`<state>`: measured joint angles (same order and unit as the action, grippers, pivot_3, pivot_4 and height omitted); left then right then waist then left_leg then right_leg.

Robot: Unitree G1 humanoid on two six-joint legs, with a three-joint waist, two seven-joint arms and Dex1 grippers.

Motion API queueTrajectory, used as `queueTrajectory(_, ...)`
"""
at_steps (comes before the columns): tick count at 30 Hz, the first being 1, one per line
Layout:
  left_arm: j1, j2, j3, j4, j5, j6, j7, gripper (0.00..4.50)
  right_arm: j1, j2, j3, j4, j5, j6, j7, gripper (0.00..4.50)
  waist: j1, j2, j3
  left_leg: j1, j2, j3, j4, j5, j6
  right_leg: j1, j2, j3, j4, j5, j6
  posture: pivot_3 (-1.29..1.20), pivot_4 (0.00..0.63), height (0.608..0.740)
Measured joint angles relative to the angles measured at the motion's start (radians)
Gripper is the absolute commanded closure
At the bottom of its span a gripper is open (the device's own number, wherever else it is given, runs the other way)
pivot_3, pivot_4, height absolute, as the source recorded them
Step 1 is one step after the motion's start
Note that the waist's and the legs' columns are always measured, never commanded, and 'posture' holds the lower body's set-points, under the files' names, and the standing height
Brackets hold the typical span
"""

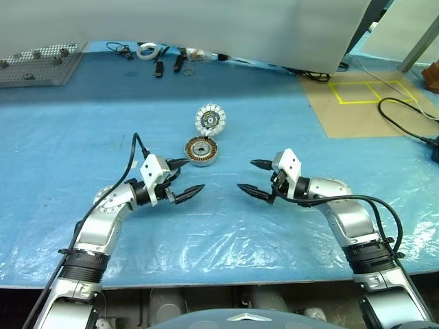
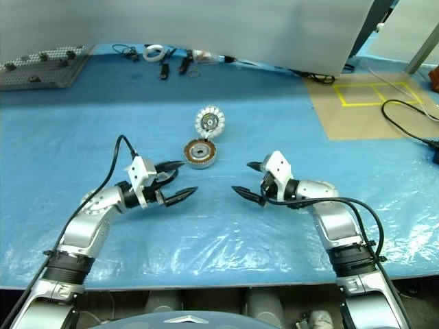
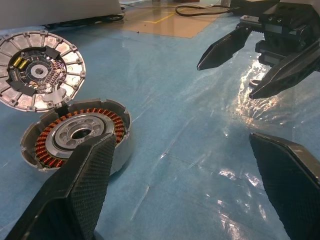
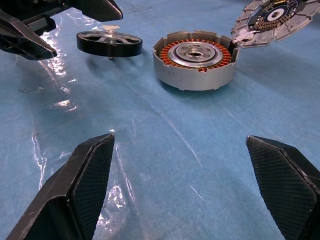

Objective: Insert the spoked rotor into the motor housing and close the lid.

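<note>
The motor housing [image 1: 202,150], a round silver casing with copper windings, lies on the blue sheet at the centre. The lid [image 1: 210,120] stands tilted open at its far edge, ribbed inner face showing. The spoked rotor [image 4: 109,42], a dark thin-rimmed wheel, lies flat on the sheet beside the housing, just under the left gripper's fingers [image 4: 25,37]. My left gripper [image 1: 192,177] is open, just near and left of the housing. My right gripper [image 1: 247,176] is open too, facing it from the right. Nothing is between either pair of fingers.
A perforated metal plate [image 1: 38,63] sits at the back left, with cables and small tools [image 1: 158,62] along the back edge. A brown board with yellow tape [image 1: 370,96] and a black cable [image 1: 405,116] lie at the right. A white panel [image 1: 206,27] closes the far side.
</note>
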<state>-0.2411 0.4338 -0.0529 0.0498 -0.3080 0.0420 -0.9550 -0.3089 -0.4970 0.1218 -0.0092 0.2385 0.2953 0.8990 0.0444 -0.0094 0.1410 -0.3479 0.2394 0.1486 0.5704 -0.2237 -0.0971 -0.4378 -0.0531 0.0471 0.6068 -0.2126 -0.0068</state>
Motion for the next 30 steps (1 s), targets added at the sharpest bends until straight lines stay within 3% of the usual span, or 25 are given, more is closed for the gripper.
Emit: queueTrajectory(30, -0.006, -0.001, 0.0, 0.0, 0.0, 0.0, -0.001, 0.0, 0.0, 0.0, 0.0, 0.015, -0.002, -0.018, 0.001, 0.04, 0.0, 0.0, 0.0, 0.0, 0.0, 0.0, 0.0, 0.0, 0.0, 0.0, 0.0, 0.0, 0.0, 0.0, 0.0, 0.0, 0.15, 0.74)
